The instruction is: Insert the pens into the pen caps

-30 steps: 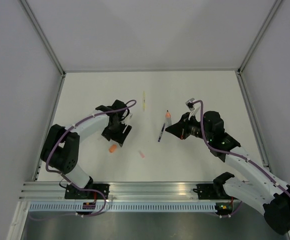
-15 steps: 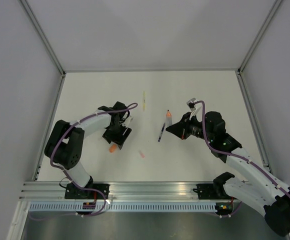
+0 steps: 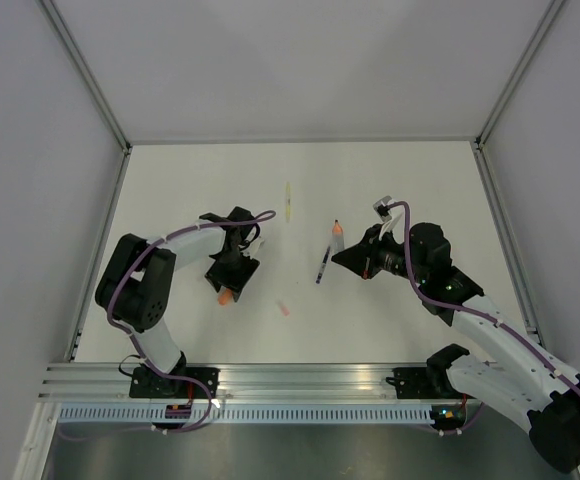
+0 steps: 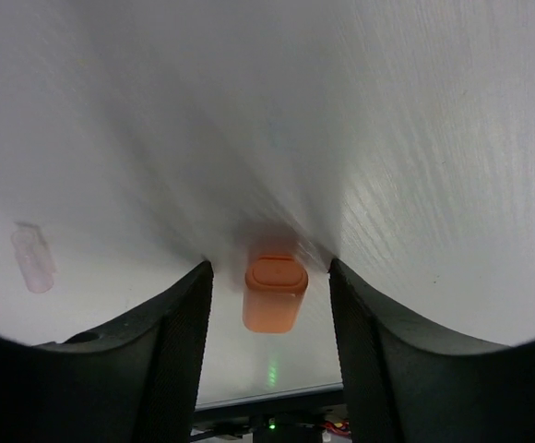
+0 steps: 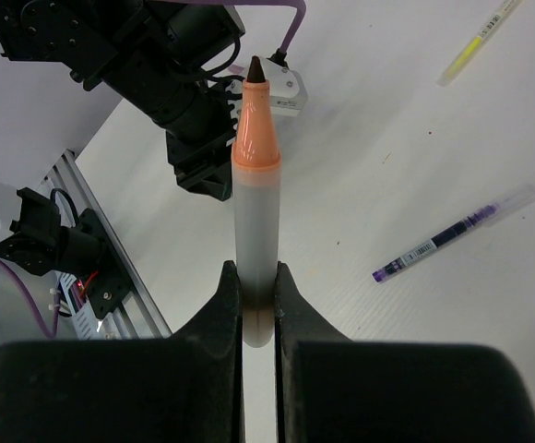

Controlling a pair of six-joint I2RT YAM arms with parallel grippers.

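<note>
Orange cap: lies on its side on the tabletop, at the left, its closed end toward the left wrist camera.
Left gripper: down low over the orange cap, jaws parted with one finger on each side and a gap showing at both; nothing is gripped yet. The straddle looks meant to close across the cap's short barrel.
Grey pen: clamped low on its barrel by the right gripper, which is closed on it. The orange tip points upward from the fingers.
Why held so: a grip at the tail leaves the whole writing end free to enter a cap, and aiming it upward suits a meeting between the two arms, I judge.
Pale pink cap: loose on the tabletop, near the orange one but apart from it.
Purple pen: flat on the tabletop near the middle, untouched.
Yellow pen: flat farther back, well apart from both grippers.
Step in hand: securing the orange cap; no pen is capped yet.
</note>
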